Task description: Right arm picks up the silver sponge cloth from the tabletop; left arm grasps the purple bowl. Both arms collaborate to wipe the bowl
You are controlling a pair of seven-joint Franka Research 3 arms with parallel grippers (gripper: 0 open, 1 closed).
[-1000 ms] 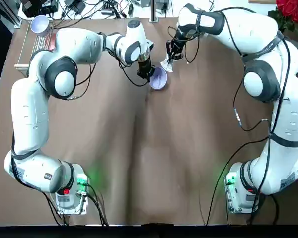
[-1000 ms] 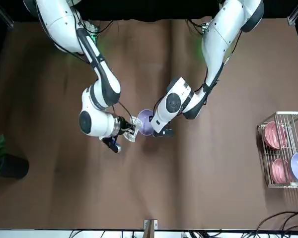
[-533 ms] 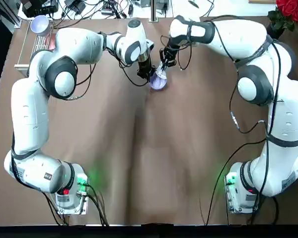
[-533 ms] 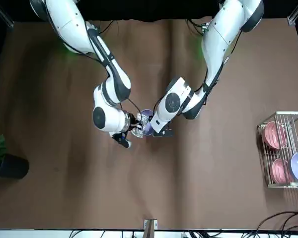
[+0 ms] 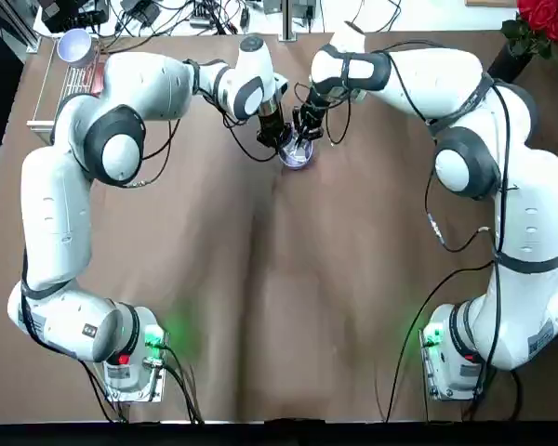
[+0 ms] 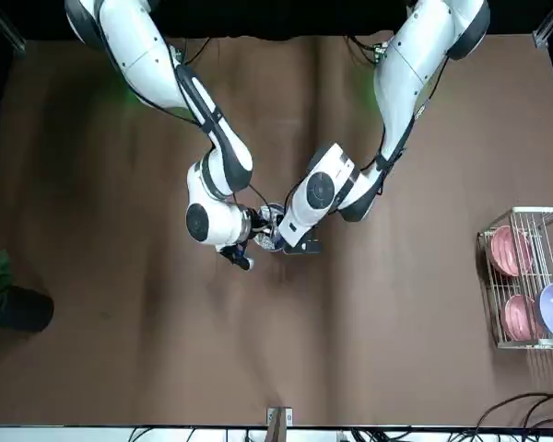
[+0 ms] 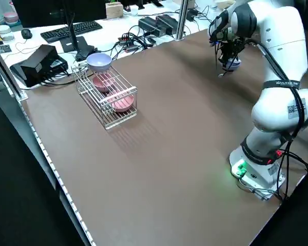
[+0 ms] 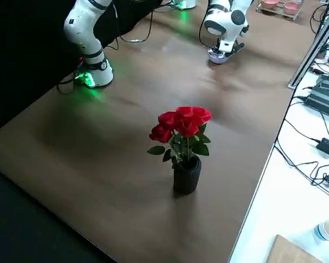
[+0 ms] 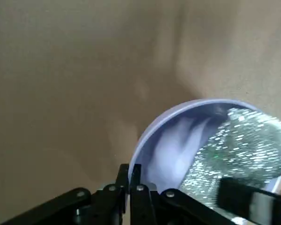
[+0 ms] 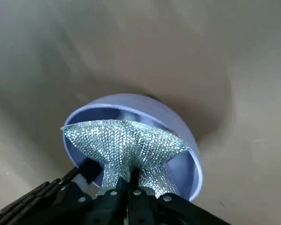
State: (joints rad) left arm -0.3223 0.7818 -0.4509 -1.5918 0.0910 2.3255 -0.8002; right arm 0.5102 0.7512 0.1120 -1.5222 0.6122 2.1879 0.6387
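— Silver-grey, glittering mesh sponge cloth: where is it?

— Bunched in the right gripper, whose jaws are clamped on its gathered end; its fanned end spreads inside the small round lavender bowl, near the brown tabletop's far edge.

— And the bowl?

— Tilted, mouth toward the cloth. The left gripper pinches its rim, jaws closed on the wall.

— Handling?

— Cloth looks soft and limp; the glossy bowl probably slippery, so the rim grip seems wise.

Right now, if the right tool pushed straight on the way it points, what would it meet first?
Probably the whitish inside of the purple bowl. The right tool is shut on the silver sponge cloth, which already sits inside the bowl, so the cloth would press in first.
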